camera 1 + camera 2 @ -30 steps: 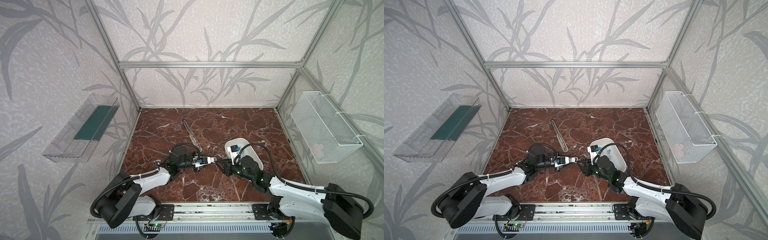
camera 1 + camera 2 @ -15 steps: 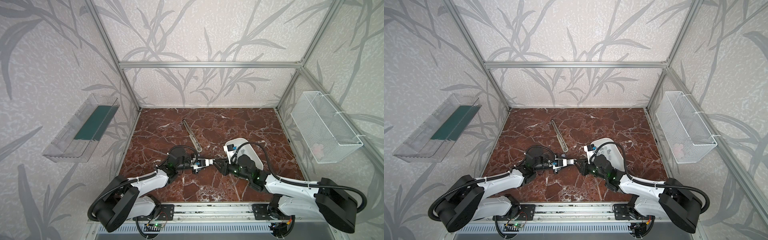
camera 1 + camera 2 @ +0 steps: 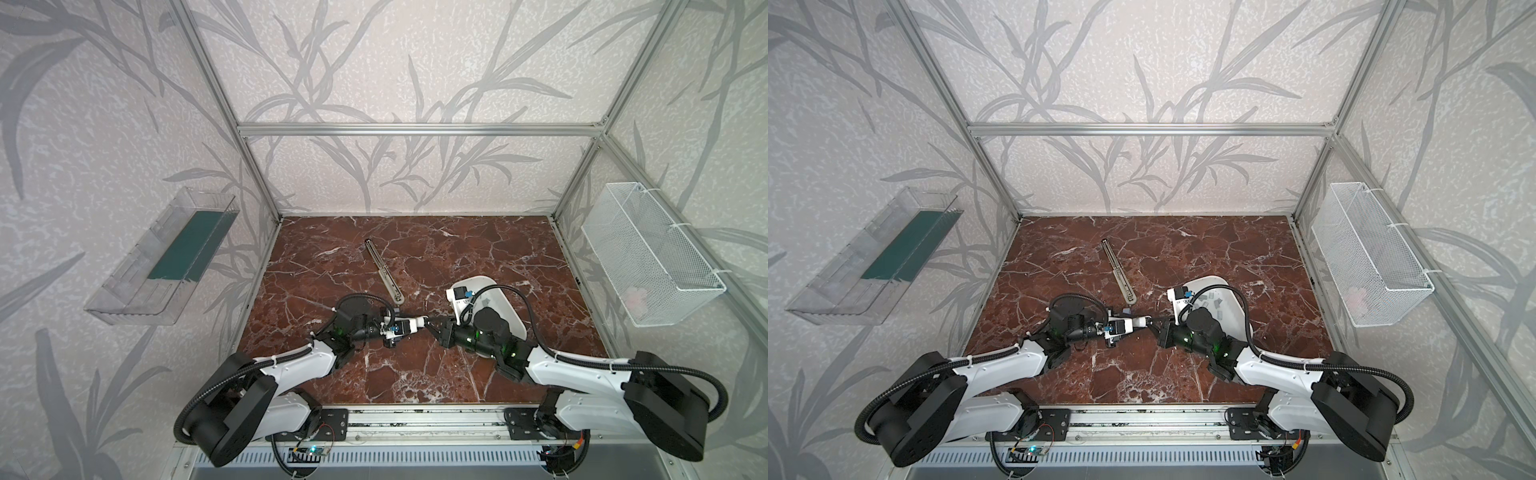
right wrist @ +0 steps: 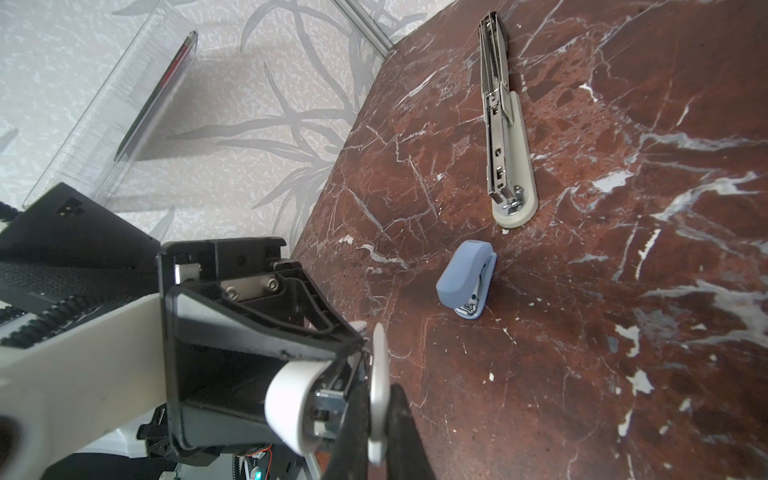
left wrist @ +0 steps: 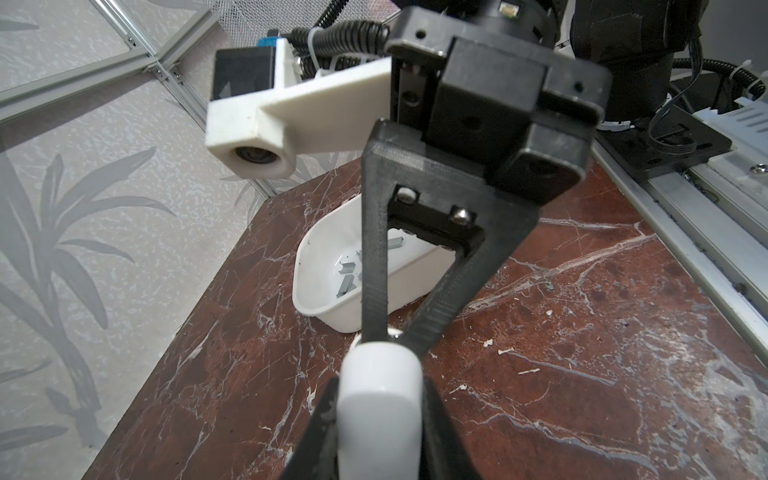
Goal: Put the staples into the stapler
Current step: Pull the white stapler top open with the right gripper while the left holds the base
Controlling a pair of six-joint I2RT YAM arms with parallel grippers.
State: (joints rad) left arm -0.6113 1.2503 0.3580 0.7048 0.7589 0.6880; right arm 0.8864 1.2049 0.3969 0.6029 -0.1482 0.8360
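Above the table's front middle, my left gripper (image 5: 380, 419) is shut on the sides of a small white stapler (image 5: 380, 395), also seen in both top views (image 3: 417, 323) (image 3: 1138, 321). From the opposite side, my right gripper (image 4: 378, 419) is shut on the stapler's thin white base plate (image 4: 379, 365), which stands apart from its rounded top (image 4: 291, 399). In both top views the two grippers meet tip to tip (image 3: 430, 322). The staples (image 5: 347, 272) (image 3: 1210, 300) lie loose in a white tray (image 5: 316, 257) (image 3: 507, 305) behind my right arm.
A small blue stapler (image 4: 465, 282) (image 3: 1126, 311) lies on the marble just beyond the grippers. Farther back lies a long beige stapler (image 4: 505, 137) (image 3: 384, 270), folded open. A clear shelf (image 3: 166, 257) hangs on the left wall and a wire basket (image 3: 648, 257) on the right.
My right gripper has moved left to the white stapler and closed on its base plate. The left gripper has held the stapler almost still.
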